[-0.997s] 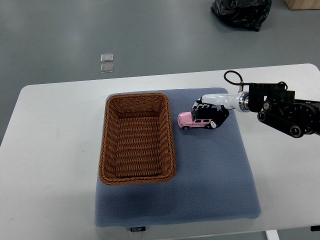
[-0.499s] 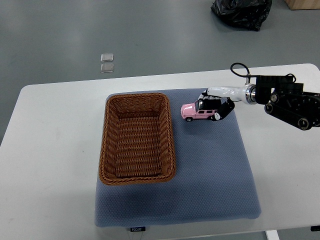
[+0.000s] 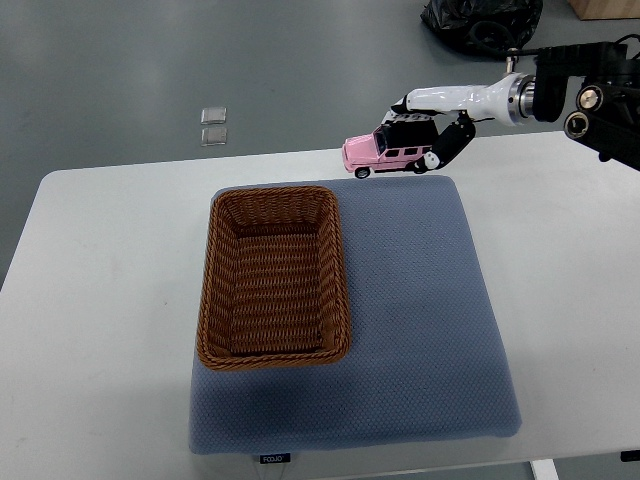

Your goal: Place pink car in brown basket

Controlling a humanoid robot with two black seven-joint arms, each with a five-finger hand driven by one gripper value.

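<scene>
The right hand (image 3: 432, 130) has its fingers pinched around the glossy pink car (image 3: 382, 153), up off the mat. The brown basket (image 3: 271, 275) is rectangular woven wicker.

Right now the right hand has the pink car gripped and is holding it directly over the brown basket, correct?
Not quite. The right hand does grip the pink car, but the top view shows the car off to the right of the brown basket, near the far edge of the blue mat, not over the basket.

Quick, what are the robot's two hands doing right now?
Right hand: closed on the small pink toy car, held up in the air.
Left hand: not in the picture.
</scene>
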